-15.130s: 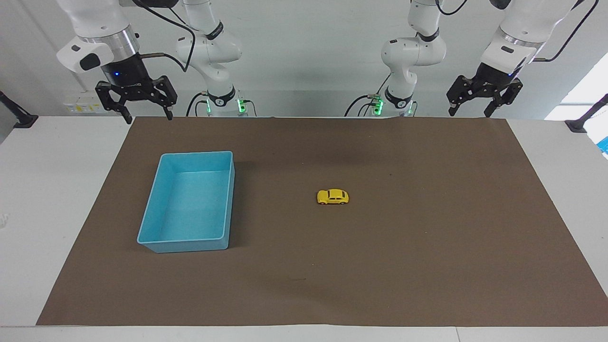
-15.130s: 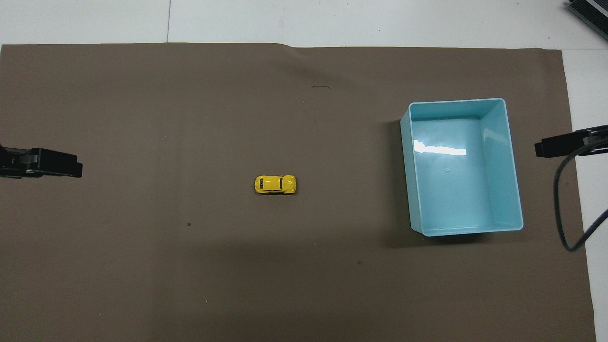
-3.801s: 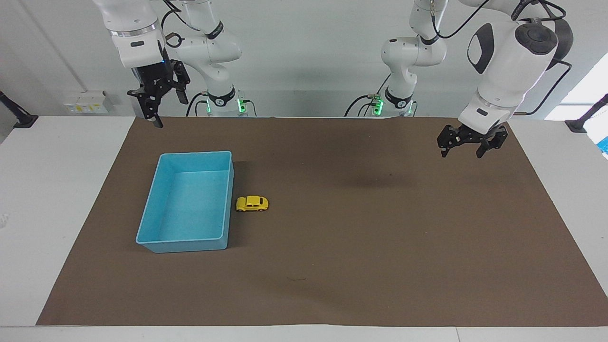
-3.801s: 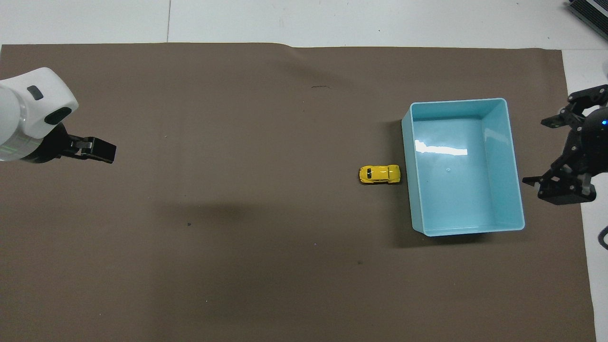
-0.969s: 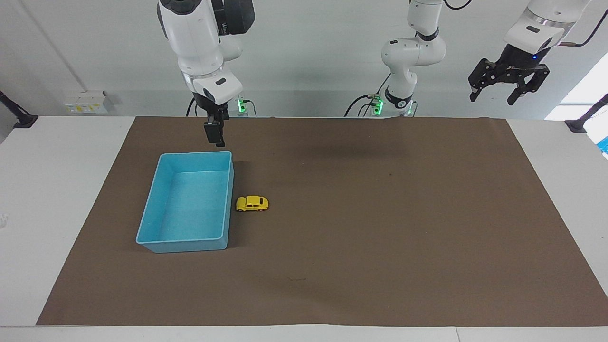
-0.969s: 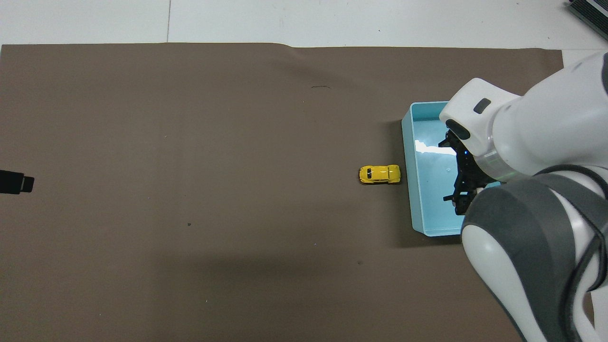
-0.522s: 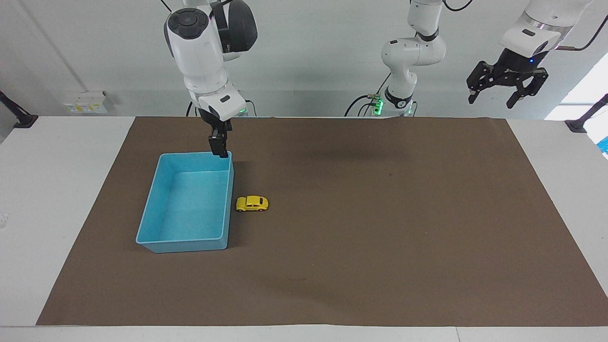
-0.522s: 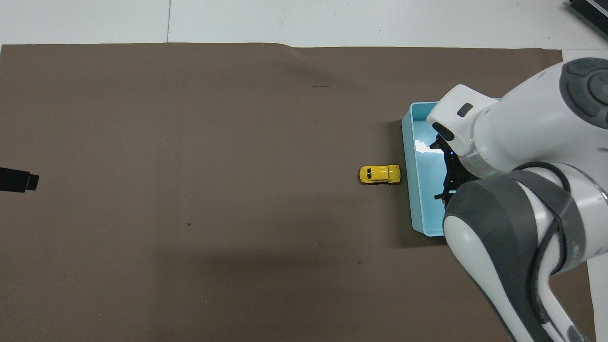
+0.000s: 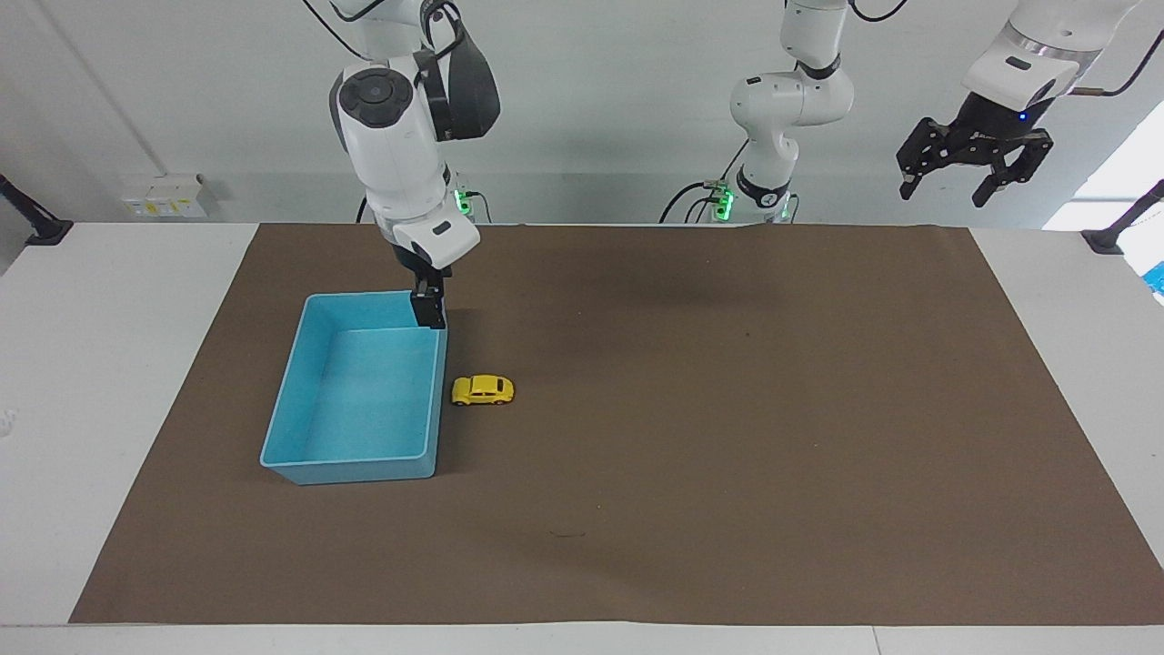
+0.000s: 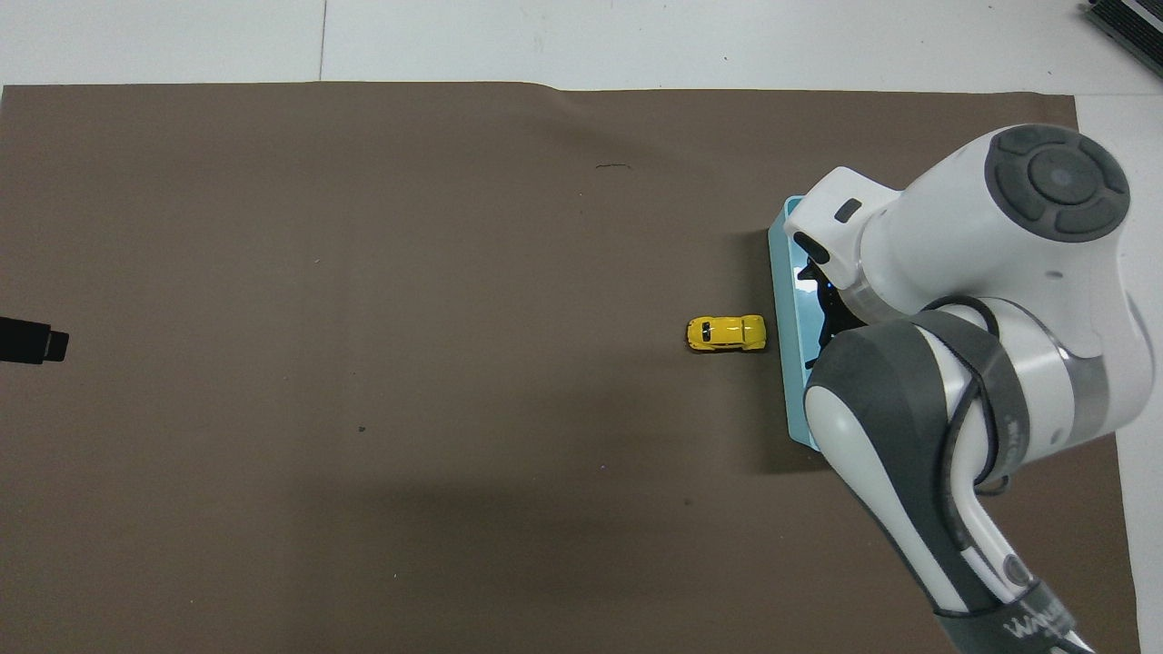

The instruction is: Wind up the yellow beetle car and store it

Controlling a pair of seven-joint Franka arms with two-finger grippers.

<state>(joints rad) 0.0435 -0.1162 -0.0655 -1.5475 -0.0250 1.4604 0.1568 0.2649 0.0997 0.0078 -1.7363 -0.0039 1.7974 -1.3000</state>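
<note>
The yellow beetle car (image 9: 483, 390) (image 10: 726, 333) stands on its wheels on the brown mat, right beside the blue bin's (image 9: 350, 470) (image 10: 783, 318) long wall that faces the left arm's end. My right gripper (image 9: 428, 312) (image 10: 818, 309) hangs open and empty over the middle of the bin's long wall on the car's side, seen edge-on, a short way from the car. In the overhead view the right arm covers most of the bin. My left gripper (image 9: 946, 194) (image 10: 32, 343) waits raised and open at its own end of the table, holding nothing.
The brown mat (image 9: 727, 409) covers most of the white table. The bin holds nothing that I can see. A dark device (image 10: 1127, 23) lies at the table's corner, away from the robots at the right arm's end.
My right gripper has come down and shifted across the bin toward the car's side. The car has moved over beside the bin, and the left gripper has shifted a little; the bin has stayed put.
</note>
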